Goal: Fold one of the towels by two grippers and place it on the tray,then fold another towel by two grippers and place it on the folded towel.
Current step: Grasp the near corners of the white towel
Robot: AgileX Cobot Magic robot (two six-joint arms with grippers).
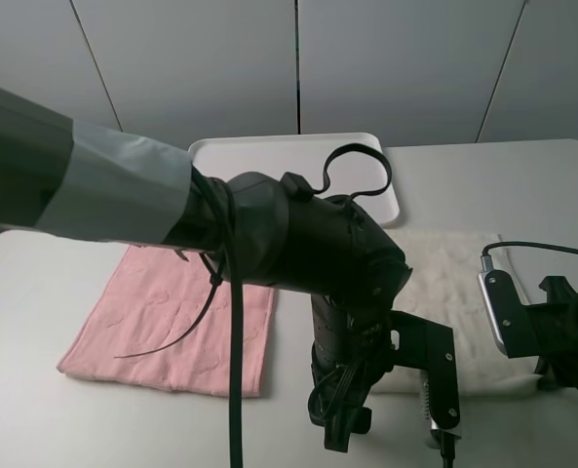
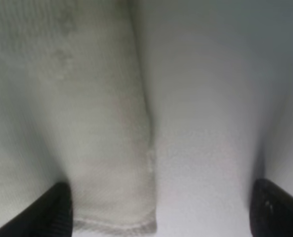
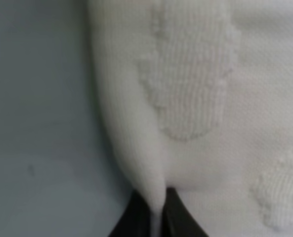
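My right hand [image 3: 155,217] is clenched on a pinched-up fold at the edge of the cream towel [image 1: 444,273], its two black fingers [image 3: 178,222] pressed together with the cloth rising between them. My left hand [image 2: 161,212] is released, jaws wide. It hovers low over a hemmed corner of the same towel, with one fingertip over the cloth and the other over bare desk [image 1: 522,185]. The cream towel lies spread on my right side of the desk, toward the front edge. I cannot tell whether the pinched edge has left the surface.

The pink towel [image 1: 172,322] lies flat and untouched on my left side of the desk. The white tray [image 1: 269,156] sits at the rear edge, near the middle, and no towel shows on the part my arm leaves visible.

By my reckoning the job has barely begun: one grip of two is made on the first towel, and no fold is in. Left to do are my left hand's grip, folding the cream towel, carrying it to the tray, then folding the pink towel and stacking it on top.
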